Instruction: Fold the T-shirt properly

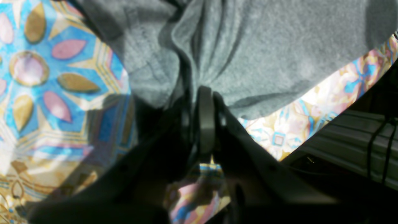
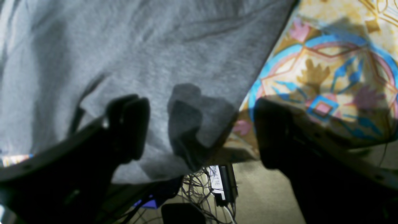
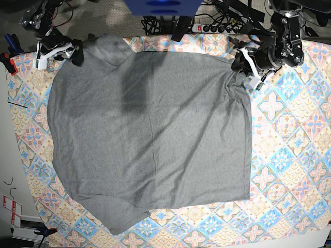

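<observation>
The T-shirt (image 3: 150, 139) lies spread nearly flat over the tablecloth (image 3: 289, 155) on the worktop, covering most of it; one far corner is bunched between the fingers of the left gripper (image 1: 205, 93), which are closed tight on the cloth, the grey fabric fanning out in pleats from the pinch; that grip looks meant to keep the hem corner taut while the other side is sorted out. The right gripper (image 2: 199, 130) hovers at the opposite far corner with its fingers standing well apart and nothing between them; the shirt's edge (image 2: 186, 161) droops over the worktop edge just ahead of the left-hand finger, a shadow of that finger falling on the cloth. I'd judge the shirt is merely laid out, no fold yet made; the open fingers seem placed to take that corner, so both far corners can be carried over together. The risk is a shallow bite that slips off the loose hem.
</observation>
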### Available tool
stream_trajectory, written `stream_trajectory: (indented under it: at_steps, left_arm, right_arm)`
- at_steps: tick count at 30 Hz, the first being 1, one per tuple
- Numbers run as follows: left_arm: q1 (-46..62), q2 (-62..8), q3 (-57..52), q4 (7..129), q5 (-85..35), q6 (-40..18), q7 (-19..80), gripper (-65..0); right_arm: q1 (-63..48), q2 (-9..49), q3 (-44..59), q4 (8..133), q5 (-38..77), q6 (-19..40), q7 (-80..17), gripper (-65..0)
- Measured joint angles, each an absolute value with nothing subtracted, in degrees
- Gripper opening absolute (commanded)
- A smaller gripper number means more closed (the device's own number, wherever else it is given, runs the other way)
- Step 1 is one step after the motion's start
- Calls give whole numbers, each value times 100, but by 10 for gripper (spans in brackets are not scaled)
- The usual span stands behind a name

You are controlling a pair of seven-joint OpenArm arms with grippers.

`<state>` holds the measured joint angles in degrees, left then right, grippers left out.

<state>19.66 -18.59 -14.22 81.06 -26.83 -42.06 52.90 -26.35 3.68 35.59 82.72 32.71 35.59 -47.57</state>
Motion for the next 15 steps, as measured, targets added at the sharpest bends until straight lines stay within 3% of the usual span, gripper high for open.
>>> stream_trajectory:
  at_steps: [9,15]
  left_arm:
    - [1953,-1861,-1422,8106,-2683,-4226,5317,-625]
    - [1951,-1861,-1422,8106,-2681,-4222,5317,-624]
  right_arm:
    - [-2585,462,2394,8353,3271,3424,-4438,-148]
    - [-2574,449,2270,8364,3350,3448,-4552,-166]
